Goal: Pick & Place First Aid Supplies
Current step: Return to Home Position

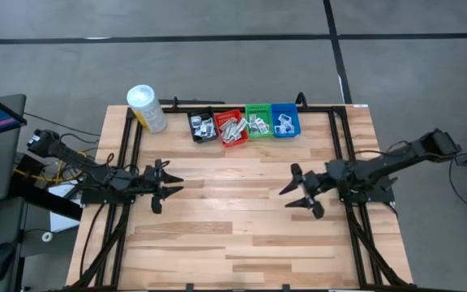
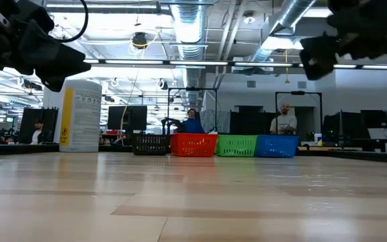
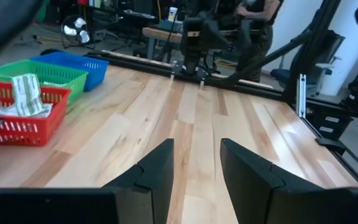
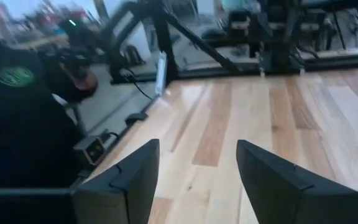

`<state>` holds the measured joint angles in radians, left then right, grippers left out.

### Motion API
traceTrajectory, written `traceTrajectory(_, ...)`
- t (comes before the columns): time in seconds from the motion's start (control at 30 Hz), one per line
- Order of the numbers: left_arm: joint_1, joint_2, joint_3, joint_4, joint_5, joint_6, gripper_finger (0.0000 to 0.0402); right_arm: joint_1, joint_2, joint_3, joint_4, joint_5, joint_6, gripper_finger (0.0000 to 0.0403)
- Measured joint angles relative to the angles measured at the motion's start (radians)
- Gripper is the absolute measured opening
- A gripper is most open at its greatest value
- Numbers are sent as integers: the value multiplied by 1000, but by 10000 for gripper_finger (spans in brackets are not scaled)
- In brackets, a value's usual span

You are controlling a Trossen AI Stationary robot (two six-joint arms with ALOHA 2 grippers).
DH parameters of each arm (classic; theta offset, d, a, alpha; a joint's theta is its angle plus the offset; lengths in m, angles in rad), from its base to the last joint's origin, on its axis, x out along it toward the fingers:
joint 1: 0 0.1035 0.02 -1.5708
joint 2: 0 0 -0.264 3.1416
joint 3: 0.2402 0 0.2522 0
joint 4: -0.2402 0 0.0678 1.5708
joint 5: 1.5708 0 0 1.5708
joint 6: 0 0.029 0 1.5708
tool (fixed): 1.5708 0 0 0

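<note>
paper, thin and light: took the first aid supplies [image 1: 232, 127] for that, so guessed at soft, bendy packets, easy to crease and quick to slip. saw them heaped in the black bin [image 2: 150, 144], red bin [image 2: 193, 144], green bin [image 2: 237, 145] and blue bin [image 2: 276, 145], side by side at the far edge of the table [image 1: 242, 235], near a white canister [image 1: 146, 107]. found none loose on the wood. would have pinched one by a sticking-up edge or corner, gently, from above, not flat on its face. saw the left gripper [image 1: 169, 187] over the left of the table, fingers a little apart, holding nothing. saw the right gripper [image 1: 292, 189] over the right side, fingers wider apart, empty too. hung well apart from the bins.
</note>
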<state>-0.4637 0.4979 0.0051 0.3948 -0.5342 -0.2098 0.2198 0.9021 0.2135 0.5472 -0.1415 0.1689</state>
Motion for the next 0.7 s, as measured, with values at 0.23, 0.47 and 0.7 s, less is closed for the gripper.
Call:
traceTrajectory(0.23, 27, 0, 0, 38, 7, 42, 131, -71, -198, -201, 138, -79, 27, 209)
traceTrajectory(0.47, 132, 0, 1, 88, 79, 72, 131, -119, -314, -206, 3, -117, 22, 209)
traceTrajectory(0.7, 231, 0, 1, 112, 79, 75, 131, -181, -402, -206, -140, -157, 0, 209)
